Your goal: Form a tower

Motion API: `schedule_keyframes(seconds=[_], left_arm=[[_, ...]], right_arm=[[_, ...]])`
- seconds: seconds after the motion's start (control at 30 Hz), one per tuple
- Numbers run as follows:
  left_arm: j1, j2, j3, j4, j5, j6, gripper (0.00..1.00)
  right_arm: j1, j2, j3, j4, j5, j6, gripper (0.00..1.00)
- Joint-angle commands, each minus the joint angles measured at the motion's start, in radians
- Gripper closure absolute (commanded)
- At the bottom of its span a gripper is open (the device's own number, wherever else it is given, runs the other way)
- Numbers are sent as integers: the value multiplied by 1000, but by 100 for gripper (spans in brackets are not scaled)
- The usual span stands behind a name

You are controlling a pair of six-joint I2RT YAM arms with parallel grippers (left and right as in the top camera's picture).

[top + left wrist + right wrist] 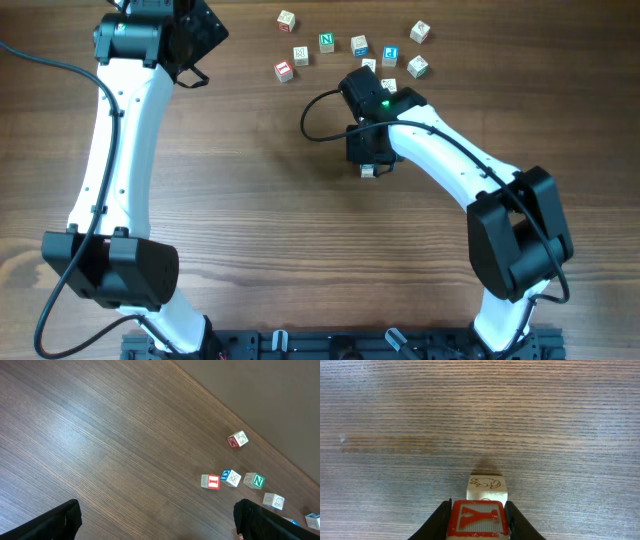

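Observation:
My right gripper (477,504) is shut on a pale wooden cube with a red letter Y face (478,519), a finger against each side. Just past its fingertips a pale cube with a frog drawing (487,487) rests on the table, close to the Y cube. In the overhead view the right gripper (368,158) hangs over the table's middle, and a pale cube (369,172) peeks out beneath it. No tower shows in these views. My left gripper (195,50) sits at the far left, open and holding nothing (160,522).
Several loose letter cubes lie scattered at the far side, among them a green N cube (326,42), a red one (284,71) and a blue one (390,55). The left wrist view shows some of them, including a red I cube (210,481). The right arm's cable (310,115) loops over the table.

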Motion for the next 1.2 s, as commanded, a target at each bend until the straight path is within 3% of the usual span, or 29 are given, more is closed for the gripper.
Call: schedule_keyframes(seconds=[0.0,1.07,1.17], left_arm=[[6,6,4,2,-10,-6,0],[6,6,4,2,-10,-6,0],[6,6,4,2,-10,-6,0]], right_arm=[[-14,35,8,-1,18,-19,96],[-23,39,-41,33,-27,-26,95],[-23,39,-42,38,-31,-26,83]])
